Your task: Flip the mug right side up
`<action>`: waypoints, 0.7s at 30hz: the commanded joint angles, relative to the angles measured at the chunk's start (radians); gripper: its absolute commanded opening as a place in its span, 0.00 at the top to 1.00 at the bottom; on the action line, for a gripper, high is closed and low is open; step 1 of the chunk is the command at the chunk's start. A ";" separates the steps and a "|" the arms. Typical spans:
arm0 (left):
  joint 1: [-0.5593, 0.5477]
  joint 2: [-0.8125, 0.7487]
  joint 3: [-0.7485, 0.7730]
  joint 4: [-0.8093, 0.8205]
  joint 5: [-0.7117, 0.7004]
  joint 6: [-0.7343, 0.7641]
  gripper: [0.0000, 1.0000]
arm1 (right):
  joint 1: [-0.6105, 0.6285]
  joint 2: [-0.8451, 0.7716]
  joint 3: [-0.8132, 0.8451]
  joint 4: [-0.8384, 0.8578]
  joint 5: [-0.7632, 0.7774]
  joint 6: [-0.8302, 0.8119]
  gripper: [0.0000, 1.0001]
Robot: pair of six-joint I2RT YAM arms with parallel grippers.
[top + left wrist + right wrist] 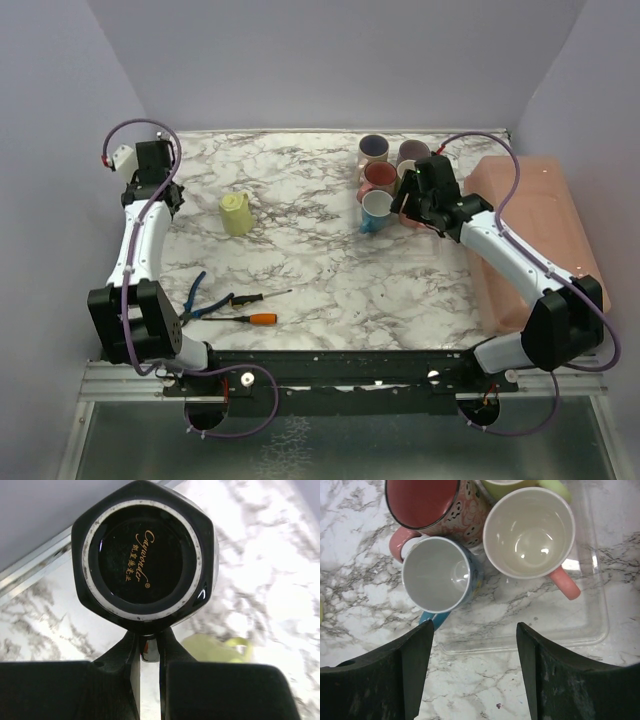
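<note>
My left gripper (158,175) (149,639) is at the far left of the table, shut on a glossy black mug (142,555). The mug is held off the table with its base, printed in gold lettering, facing the wrist camera; the jaws pinch a shiny part at its lower edge. A pale yellow mug (236,213) (220,647) stands on the marble to the right of it. My right gripper (412,205) (475,630) is open and empty, hovering over the group of upright mugs at the back right.
Upright mugs cluster on a clear tray (555,630): blue (377,210) (436,575), cream with pink handle (529,532), red-lined (380,176) (427,502), purple-lined (374,148). A pink bin (535,230) sits at the right. Pliers (195,298) and two screwdrivers (255,319) lie front left.
</note>
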 commanded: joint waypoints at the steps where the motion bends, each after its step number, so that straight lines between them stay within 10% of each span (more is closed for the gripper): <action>1: -0.011 -0.097 0.103 0.129 0.181 0.096 1.00 | -0.005 -0.051 -0.038 0.082 -0.102 0.015 0.29; 21: -0.302 -0.212 0.109 0.781 0.987 -0.172 1.00 | -0.003 -0.050 -0.072 0.935 -0.913 0.299 0.18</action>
